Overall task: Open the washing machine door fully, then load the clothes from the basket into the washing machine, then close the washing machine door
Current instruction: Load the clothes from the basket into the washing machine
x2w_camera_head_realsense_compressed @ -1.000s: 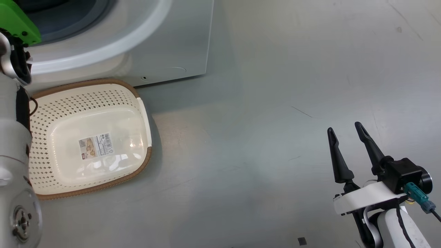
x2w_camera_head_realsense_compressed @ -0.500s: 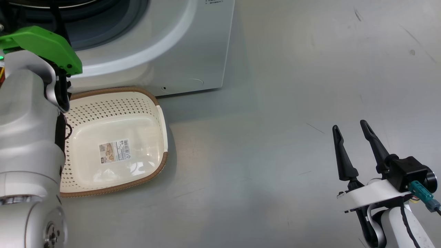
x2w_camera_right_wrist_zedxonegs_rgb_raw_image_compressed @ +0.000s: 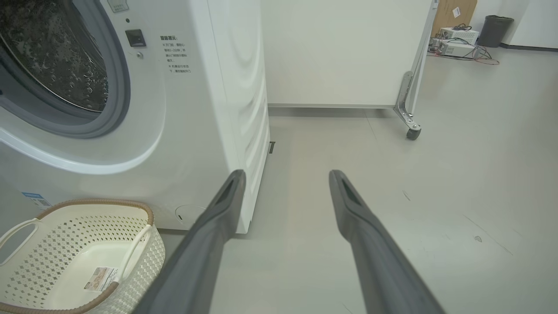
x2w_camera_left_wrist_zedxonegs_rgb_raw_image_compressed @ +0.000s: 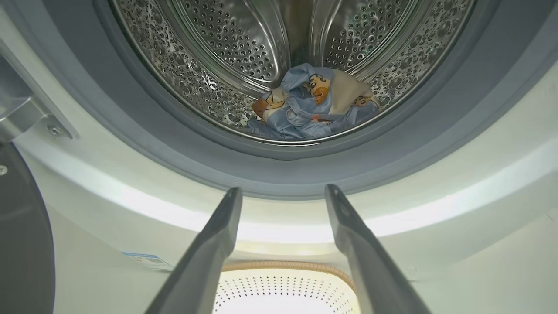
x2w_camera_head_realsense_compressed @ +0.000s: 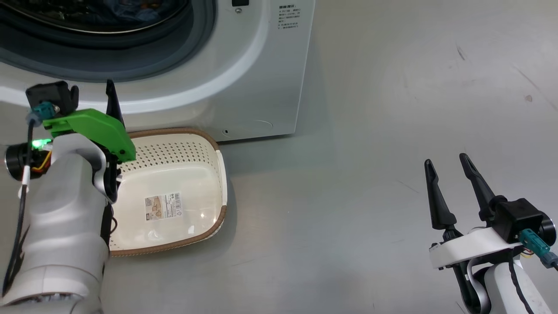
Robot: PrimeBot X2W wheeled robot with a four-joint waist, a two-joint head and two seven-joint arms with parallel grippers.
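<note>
The washing machine (x2w_camera_head_realsense_compressed: pixel 261 65) stands at the top left with its opening uncovered. The clothes (x2w_camera_left_wrist_zedxonegs_rgb_raw_image_compressed: pixel 309 107), light blue with bear prints, lie at the bottom of the steel drum (x2w_camera_left_wrist_zedxonegs_rgb_raw_image_compressed: pixel 205 52). The washing machine door (x2w_camera_left_wrist_zedxonegs_rgb_raw_image_compressed: pixel 22 244) is swung open, its black rim at the left edge of the left wrist view. The basket (x2w_camera_head_realsense_compressed: pixel 174 152) sits on the floor against the washer's front, with nothing but a label sticker inside. My left gripper (x2w_camera_left_wrist_zedxonegs_rgb_raw_image_compressed: pixel 283 189) is open, holds nothing and points at the drum mouth from above the basket (x2w_camera_left_wrist_zedxonegs_rgb_raw_image_compressed: pixel 287 265). My right gripper (x2w_camera_head_realsense_compressed: pixel 447 159) is open over bare floor, far right of the basket (x2w_camera_right_wrist_zedxonegs_rgb_raw_image_compressed: pixel 144 257).
Grey floor (x2w_camera_head_realsense_compressed: pixel 370 174) stretches to the right of the washer. A white panel on a caster (x2w_camera_right_wrist_zedxonegs_rgb_raw_image_compressed: pixel 412 131) stands behind the washer's right side. Boxes, cables and a dark bin (x2w_camera_right_wrist_zedxonegs_rgb_raw_image_compressed: pixel 492 30) sit far back right.
The head camera has turned, shifting the scene right and down. My left gripper has drawn back from the drum opening toward the basket. The right gripper has barely moved.
</note>
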